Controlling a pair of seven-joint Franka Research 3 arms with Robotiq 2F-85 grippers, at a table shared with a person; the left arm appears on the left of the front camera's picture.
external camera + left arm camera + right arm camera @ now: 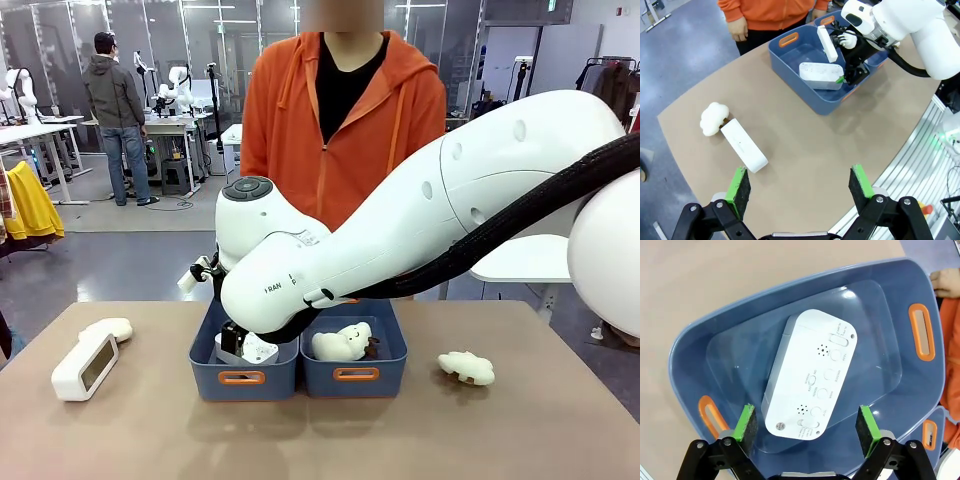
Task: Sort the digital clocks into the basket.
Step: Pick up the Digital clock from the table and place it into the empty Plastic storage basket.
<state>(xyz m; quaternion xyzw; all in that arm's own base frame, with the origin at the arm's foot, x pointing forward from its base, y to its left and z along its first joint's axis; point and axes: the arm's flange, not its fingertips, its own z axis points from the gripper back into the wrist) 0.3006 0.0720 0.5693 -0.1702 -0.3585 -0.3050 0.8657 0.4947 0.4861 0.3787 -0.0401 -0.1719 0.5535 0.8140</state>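
Observation:
One white digital clock [810,372] lies back-up on the floor of the left slate-blue basket [790,285]. My right gripper [806,424] hangs open just above it, green pads either side of the clock's near end and not pinching it. From the front, that gripper [235,340] is down inside the basket [210,375] beside the clock [258,348]. A second digital clock [85,365] rests on the table at the left. My left gripper [800,185] stands open high over the table, with this clock [743,145] ahead of it and apart.
A cloud plush [107,328] lies just behind the table clock. Another plush [340,343] sits in the right basket [385,372], and a third [466,367] lies on the table at the right. A person in an orange hoodie [340,130] stands at the far edge.

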